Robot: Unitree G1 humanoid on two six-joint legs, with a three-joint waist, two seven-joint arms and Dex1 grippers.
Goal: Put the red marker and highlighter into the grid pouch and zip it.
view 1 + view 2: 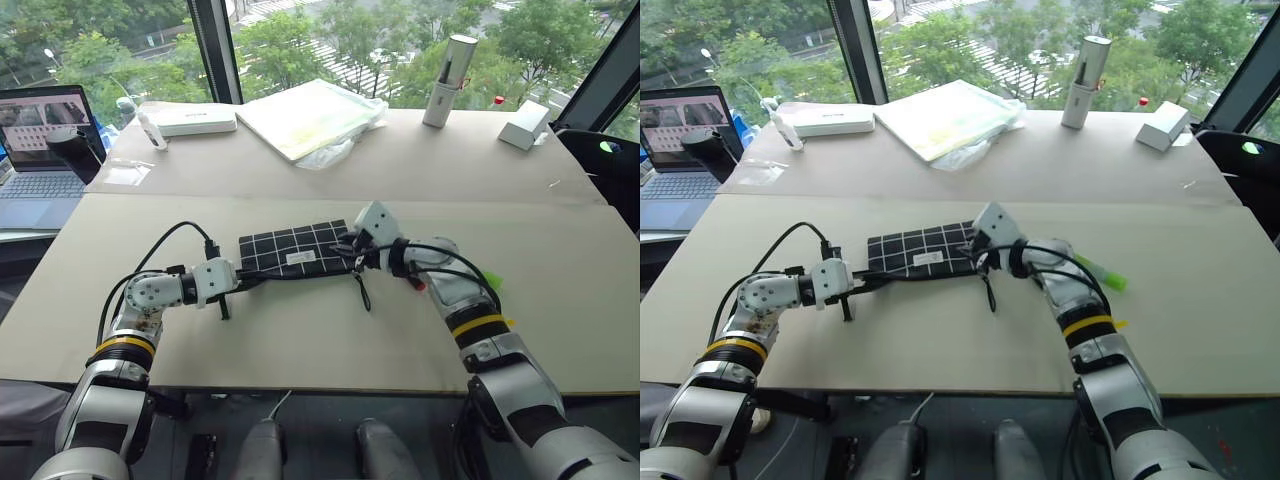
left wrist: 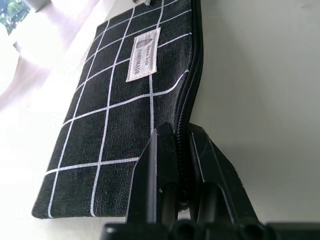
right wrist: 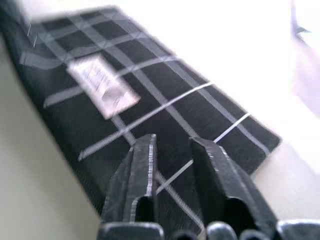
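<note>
Fabric of the flat, white-gridded grid pouch lies smooth.

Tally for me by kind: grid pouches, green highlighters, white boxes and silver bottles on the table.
grid pouch: 1
highlighter: 1
white boxes: 2
silver bottle: 1
Total: 5
</note>
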